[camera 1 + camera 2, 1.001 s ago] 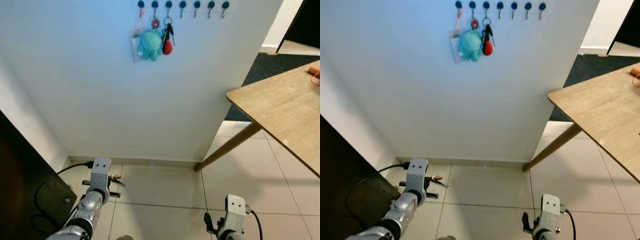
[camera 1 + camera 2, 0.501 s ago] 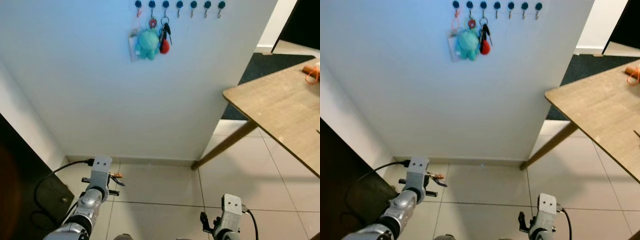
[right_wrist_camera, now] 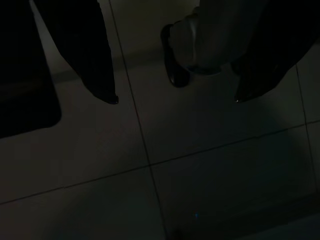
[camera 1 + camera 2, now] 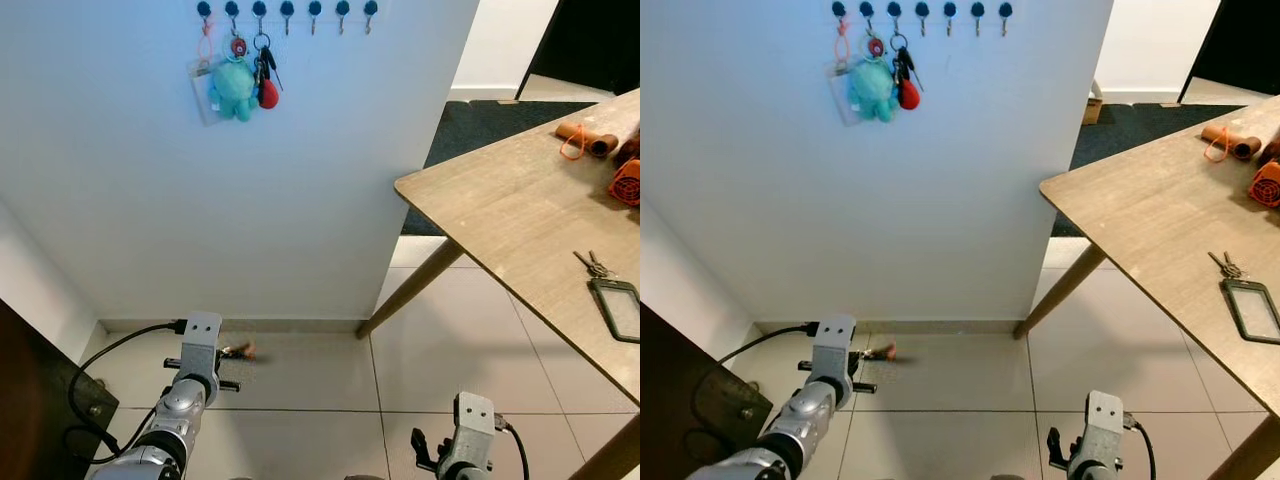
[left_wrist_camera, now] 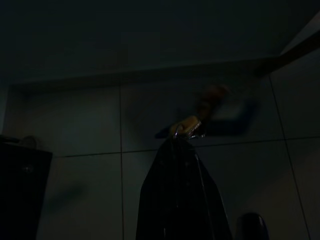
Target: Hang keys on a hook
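The left gripper [image 5: 180, 137] hangs low over the pale floor tiles [image 4: 300, 375], its black fingers pressed together on a small bunch of keys with an orange tag [image 4: 238, 351]. The right gripper [image 3: 175, 100] hangs idle near the floor, fingers spread apart. High on the white wall [image 4: 330, 150], a row of dark-knobbed metal hooks [image 4: 287, 12] holds a teal plush keyring [image 4: 234, 90].
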Available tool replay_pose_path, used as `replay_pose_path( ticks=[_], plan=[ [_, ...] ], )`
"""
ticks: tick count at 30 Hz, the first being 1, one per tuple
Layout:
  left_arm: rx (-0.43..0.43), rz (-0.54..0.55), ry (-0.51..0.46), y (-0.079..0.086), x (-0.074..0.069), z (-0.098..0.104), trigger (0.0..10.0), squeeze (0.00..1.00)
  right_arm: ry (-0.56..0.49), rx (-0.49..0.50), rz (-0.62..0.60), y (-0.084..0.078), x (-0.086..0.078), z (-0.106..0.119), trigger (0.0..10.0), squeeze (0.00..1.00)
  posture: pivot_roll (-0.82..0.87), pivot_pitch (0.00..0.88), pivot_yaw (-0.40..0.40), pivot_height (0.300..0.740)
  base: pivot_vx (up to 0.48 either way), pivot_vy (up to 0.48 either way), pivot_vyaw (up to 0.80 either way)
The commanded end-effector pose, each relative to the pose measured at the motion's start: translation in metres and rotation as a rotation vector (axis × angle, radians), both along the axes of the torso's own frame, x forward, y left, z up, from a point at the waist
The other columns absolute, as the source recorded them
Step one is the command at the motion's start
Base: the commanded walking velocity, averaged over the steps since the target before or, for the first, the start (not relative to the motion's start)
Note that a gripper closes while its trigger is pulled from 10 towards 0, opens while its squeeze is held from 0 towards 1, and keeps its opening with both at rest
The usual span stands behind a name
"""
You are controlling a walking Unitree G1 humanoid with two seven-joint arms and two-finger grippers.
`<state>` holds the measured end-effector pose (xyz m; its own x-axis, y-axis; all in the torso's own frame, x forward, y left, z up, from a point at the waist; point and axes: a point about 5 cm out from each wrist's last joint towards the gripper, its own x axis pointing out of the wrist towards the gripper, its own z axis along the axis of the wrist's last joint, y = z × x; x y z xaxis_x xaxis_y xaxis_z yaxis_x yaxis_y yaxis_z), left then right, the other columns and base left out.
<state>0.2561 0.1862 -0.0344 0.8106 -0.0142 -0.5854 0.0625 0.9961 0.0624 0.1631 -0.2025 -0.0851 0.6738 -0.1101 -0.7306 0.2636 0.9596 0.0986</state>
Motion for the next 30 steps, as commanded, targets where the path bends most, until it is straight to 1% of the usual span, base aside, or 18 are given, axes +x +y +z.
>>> replay_pose_path(
  ticks=[1,5,7,10,15,18,30],
  plan=[
    [0.008,-0.003,-0.003,0.0015,0.0007,0.0008,10.0,0.00,0.015,0.010,-0.004,0.0023,-0.0037,-0.0022,10.0,0.00,0.03,0.042,0.001,0.740,0.000,0.000,0.00],
    [0.011,-0.018,-0.006,0.0006,0.0016,0.0015,10.0,0.00,0.016,0.012,-0.003,0.0034,-0.0040,-0.0025,10.0,0.00,0.03,0.044,0.002,0.740,0.000,0.000,0.00],
    [0.007,-0.024,0.013,-0.0001,0.0000,-0.0004,10.0,0.00,0.016,0.013,-0.003,0.0037,-0.0042,-0.0027,10.0,0.00,0.03,0.045,0.001,0.740,0.000,0.000,0.00],
    [0.011,-0.015,0.031,0.0011,-0.0017,-0.0022,10.0,0.00,0.017,0.013,-0.002,0.0039,-0.0043,-0.0027,10.0,0.00,0.03,0.046,0.001,0.740,0.000,0.480,0.00],
    [0.013,-0.016,0.011,0.0022,-0.0023,-0.0014,10.0,0.00,0.018,0.013,-0.002,0.0041,-0.0047,-0.0029,10.0,0.00,0.03,0.049,0.001,0.740,0.000,0.439,0.00],
    [0.008,-0.019,-0.015,0.0025,-0.0018,0.0002,10.0,0.00,0.019,0.012,-0.002,0.0041,-0.0051,-0.0030,10.0,0.00,0.03,0.051,0.001,0.740,0.000,0.000,0.00],
    [-0.015,-0.036,-0.038,0.0000,-0.0010,0.0018,10.0,0.00,0.023,0.018,-0.003,0.0068,-0.0071,-0.0042,10.0,0.00,0.03,0.050,0.004,0.740,0.000,0.000,0.00]
  ],
)
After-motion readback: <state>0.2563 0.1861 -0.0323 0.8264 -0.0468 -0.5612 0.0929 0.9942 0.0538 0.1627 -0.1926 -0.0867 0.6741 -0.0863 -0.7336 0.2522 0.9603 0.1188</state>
